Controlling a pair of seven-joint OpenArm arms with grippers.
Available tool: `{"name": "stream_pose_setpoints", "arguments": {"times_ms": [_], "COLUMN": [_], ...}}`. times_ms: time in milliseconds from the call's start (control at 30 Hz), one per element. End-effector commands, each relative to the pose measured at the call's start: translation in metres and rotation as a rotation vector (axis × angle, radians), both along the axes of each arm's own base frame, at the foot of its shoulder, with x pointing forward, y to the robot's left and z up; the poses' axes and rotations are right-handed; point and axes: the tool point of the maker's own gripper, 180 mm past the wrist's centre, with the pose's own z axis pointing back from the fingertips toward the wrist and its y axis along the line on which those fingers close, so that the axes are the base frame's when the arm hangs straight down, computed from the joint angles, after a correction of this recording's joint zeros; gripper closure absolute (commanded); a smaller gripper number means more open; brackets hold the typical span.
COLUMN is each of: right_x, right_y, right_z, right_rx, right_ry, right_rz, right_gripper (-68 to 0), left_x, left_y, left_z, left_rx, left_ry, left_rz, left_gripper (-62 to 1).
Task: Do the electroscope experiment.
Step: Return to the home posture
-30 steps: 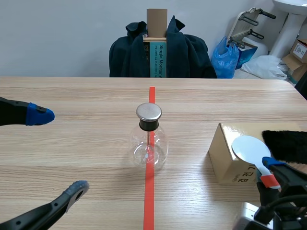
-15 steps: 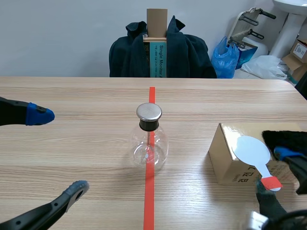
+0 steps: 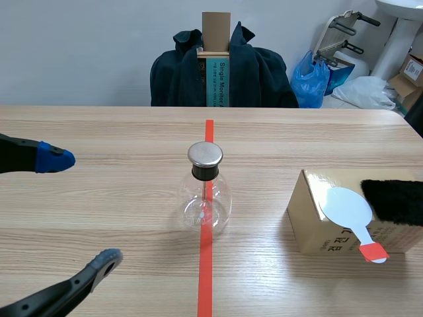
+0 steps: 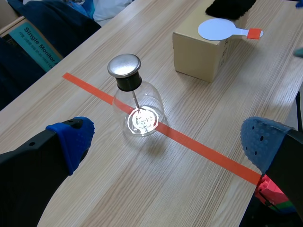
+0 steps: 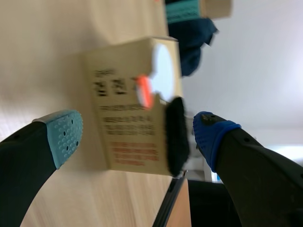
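Left pincer [image 4: 165,137] and right pincer [image 5: 137,131] gape empty; the paddle [image 3: 347,206] overhangs its box [image 3: 310,224], so a clumsy grab might topple it.

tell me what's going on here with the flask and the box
Nothing is being held right now. The glass flask with its metal cap stands on the red tape line in the middle of the table. The left gripper is open, off to the flask's left and apart from it. The cardboard box carries a white paddle and a black furry pad. The right gripper is open too, with the box ahead of it.
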Motion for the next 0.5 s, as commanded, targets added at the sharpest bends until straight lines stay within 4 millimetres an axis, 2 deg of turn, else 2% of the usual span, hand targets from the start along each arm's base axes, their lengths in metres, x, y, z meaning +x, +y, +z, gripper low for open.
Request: {"name": "stream_pose_setpoints", "arguments": {"times_ms": [0, 267, 467], "right_x": [0.021, 0.089, 0.144], "right_y": [-0.001, -0.012, -0.009], "right_z": [0.026, 0.091, 0.122], "right_rx": [0.034, 0.247, 0.357], "right_ry": [-0.074, -0.095, -0.031], "right_rz": [0.022, 0.017, -0.029], "right_gripper": [-47.7, -47.3, -47.3], "left_x": [0.0, 0.0, 0.001], "left_y": [-0.004, -0.004, -0.004], "left_z": [0.007, 0.007, 0.007], "left_rx": [-0.026, -0.026, -0.023], "left_ry": [-0.017, -0.017, -0.017], "left_rz": [-0.005, -0.005, -0.004], "left_gripper": [-62.3, -62.3, -62.3]}}
